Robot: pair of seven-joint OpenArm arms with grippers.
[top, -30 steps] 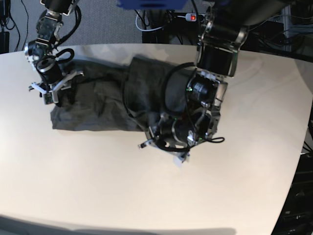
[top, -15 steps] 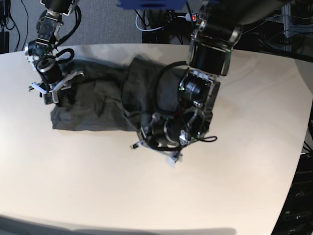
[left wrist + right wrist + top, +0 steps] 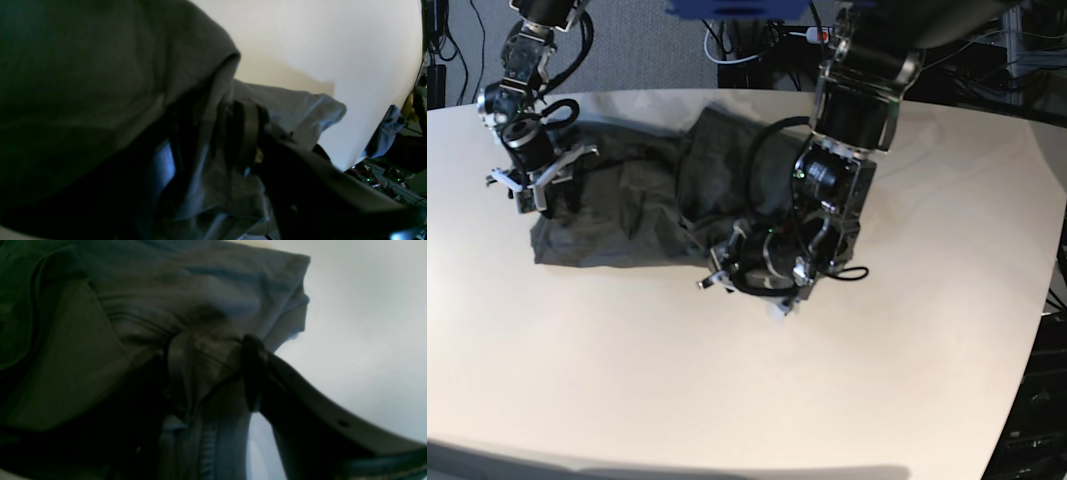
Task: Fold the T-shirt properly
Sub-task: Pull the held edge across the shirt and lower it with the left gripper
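The dark grey T-shirt [image 3: 627, 220] lies crumpled across the back left of the pale table [image 3: 727, 400], its right part folded over itself. My left gripper [image 3: 742, 290] is low at the shirt's near right edge. In the left wrist view its fingers [image 3: 247, 133] stand apart, open, and loose T-shirt [image 3: 100, 83] fabric hangs between them and drapes over the left one. My right gripper [image 3: 535, 180] rests on the shirt's left end, jaws spread. In the right wrist view bunched T-shirt [image 3: 200, 290] cloth lies between the fingers [image 3: 253, 373].
A power strip [image 3: 822, 35] with a red light and cables lie on the floor behind the table. The table's curved edge [image 3: 1037, 330] runs down the right side. Something blue [image 3: 383, 133] hangs past the table edge in the left wrist view.
My left arm has shifted a little to the left over the shirt's right part, and its jaws have come apart. The right arm has stayed still.
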